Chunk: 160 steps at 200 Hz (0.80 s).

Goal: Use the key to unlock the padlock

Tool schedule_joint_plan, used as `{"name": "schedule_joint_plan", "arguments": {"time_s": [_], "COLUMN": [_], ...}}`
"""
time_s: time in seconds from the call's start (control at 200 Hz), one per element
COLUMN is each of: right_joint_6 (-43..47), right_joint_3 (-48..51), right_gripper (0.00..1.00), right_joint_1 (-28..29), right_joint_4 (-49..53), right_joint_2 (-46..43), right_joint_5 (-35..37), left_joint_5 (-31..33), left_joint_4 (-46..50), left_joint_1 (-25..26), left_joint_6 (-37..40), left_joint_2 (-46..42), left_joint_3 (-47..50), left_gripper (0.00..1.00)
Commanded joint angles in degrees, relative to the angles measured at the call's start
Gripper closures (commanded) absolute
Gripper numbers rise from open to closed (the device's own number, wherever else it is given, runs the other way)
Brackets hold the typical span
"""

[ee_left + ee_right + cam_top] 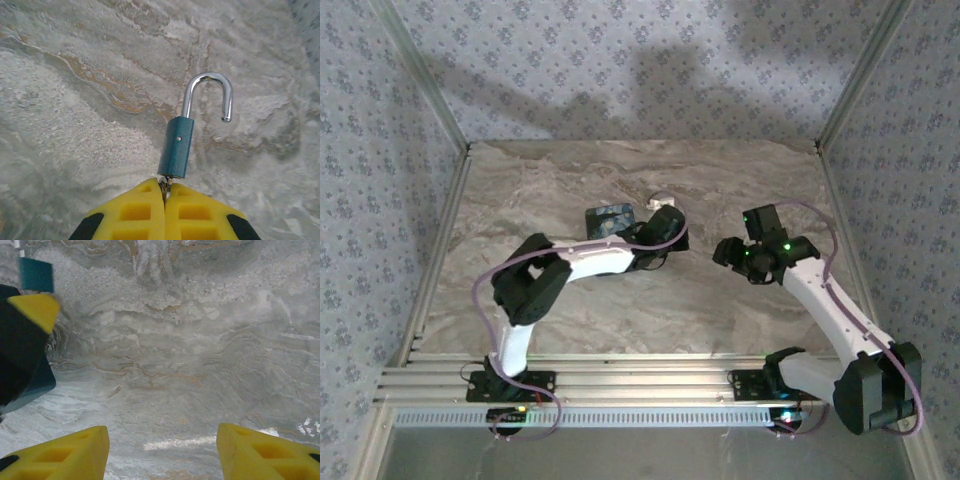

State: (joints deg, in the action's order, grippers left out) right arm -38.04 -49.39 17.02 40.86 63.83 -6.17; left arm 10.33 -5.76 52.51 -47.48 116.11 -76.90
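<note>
The padlock (176, 147) has a teal body and a silver shackle (207, 87) that stands open, one end free of the body. The key (166, 186) sits in the bottom of the body, and my left gripper (165, 192) is shut on it, holding the padlock out over the marble table. From above, the left gripper (660, 213) is at the table's middle with the shackle (658, 197) just beyond it. My right gripper (723, 250) hangs open to the right, apart from the lock. Its wrist view shows the teal body (36, 274) at the upper left, with nothing between its own fingers (75, 455).
A dark teal box (610, 218) lies on the table just left of the left gripper, and its corner (42, 382) shows in the right wrist view. Patterned walls with metal posts (440, 110) enclose the table on three sides.
</note>
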Motion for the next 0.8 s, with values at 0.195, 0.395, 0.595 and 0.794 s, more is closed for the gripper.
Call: {"name": "schedule_joint_plan", "arguments": {"time_s": [0.195,0.395,0.595,0.794], "right_joint_6": [1.0,1.2,3.6,8.1], "right_joint_3": [2.1,1.6,-1.0,-5.0], "right_gripper": [0.40,0.39,0.35,0.25], "right_joint_1": [-1.0,-1.1,-1.6,-3.1], "right_joint_4": [1.5,1.8,3.3,3.8], "right_joint_2": [-1.5,-1.6,-1.6,-1.6], "right_joint_5": [0.3,0.8,3.3,11.7], "left_joint_5": [0.3,0.2,1.0,1.5], "left_joint_4": [5.9,7.7,9.9,15.3], "left_joint_1": [0.0,0.0,-0.3,-2.8], "left_joint_6": [5.5,7.2,12.0,21.4], "left_joint_2": [6.3,5.7,0.8,-8.2], "left_joint_3": [-9.2,-10.7,-10.7,-10.6], "left_gripper": [0.86,0.69,0.59,0.31]}}
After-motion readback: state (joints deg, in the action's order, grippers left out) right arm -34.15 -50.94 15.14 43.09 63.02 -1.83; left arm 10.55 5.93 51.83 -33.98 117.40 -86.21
